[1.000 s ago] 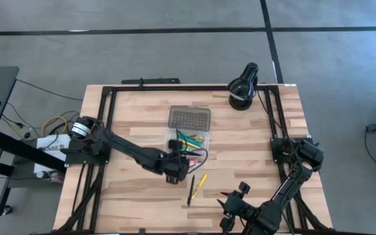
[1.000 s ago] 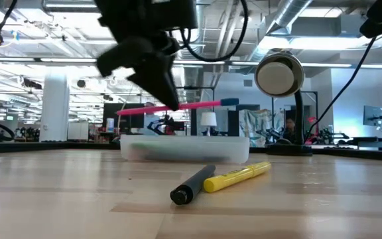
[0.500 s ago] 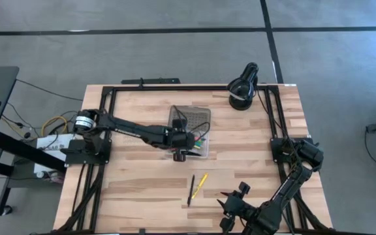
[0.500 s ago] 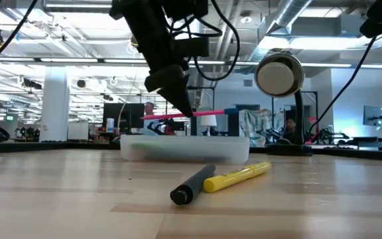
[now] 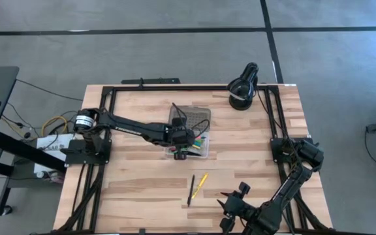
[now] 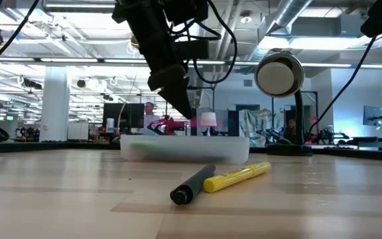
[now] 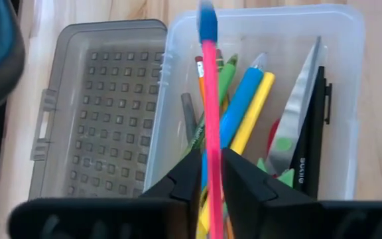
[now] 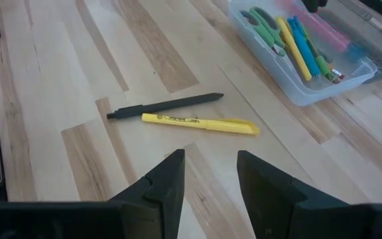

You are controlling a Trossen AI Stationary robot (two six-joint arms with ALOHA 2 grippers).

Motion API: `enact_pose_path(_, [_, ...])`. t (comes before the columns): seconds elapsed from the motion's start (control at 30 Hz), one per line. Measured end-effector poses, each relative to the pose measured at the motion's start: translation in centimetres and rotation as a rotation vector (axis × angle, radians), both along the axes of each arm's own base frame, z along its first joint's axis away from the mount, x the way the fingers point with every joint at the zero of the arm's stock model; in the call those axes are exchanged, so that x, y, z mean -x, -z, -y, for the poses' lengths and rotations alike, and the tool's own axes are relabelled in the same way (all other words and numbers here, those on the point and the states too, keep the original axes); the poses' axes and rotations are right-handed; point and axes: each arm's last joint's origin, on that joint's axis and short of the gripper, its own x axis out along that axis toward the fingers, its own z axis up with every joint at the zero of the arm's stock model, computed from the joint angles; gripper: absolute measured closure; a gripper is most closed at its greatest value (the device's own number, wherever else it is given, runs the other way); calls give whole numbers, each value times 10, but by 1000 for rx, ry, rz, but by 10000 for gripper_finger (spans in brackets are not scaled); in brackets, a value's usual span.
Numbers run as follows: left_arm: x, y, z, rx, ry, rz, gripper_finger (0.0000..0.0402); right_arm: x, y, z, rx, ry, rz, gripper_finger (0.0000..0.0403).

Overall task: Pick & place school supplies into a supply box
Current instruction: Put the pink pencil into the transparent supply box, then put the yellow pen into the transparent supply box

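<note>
Pink pen (image 7: 210, 126) over open supply box (image 7: 323, 99)

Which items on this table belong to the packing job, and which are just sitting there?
Part of the job:
- clear plastic supply box with open grey dotted lid
- pink pen with blue cap, over the box between the left claw fingers
- black pen
- yellow highlighter

Just there:
- black round lamp

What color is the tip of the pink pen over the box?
Blue, on the pink pen; the left wrist view shows it best.
</note>
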Motion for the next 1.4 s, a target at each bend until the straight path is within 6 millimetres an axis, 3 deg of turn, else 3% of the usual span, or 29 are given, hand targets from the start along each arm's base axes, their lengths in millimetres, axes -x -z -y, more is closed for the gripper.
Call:
enact_pose_path(0.23, [0, 0, 0, -4, -16, 5, 287, 0, 0, 0, -1, 0, 1, 270])
enact_pose_path(0.47, [1, 0, 14, 27, 43, 1, 267, -2, 0, 0, 61, -67, -39, 268])
enact_pose_path(0.7, [8, -1, 62, 22, 176, -18, 271, -20, 0, 7, 159, -197, -136, 270])
enact_pose_path(0.97, [26, -2, 126, -70, 284, 12, 272, -45, 3, 23, 98, -307, -308, 270])
enact_pose_path(1.23, [57, -4, 186, -211, 317, 104, 272, -52, 3, 30, 168, -382, -366, 279])
enact_pose_path(1.4, [83, 6, 206, -330, 248, 173, 272, -56, 3, 33, 193, -410, -386, 282])
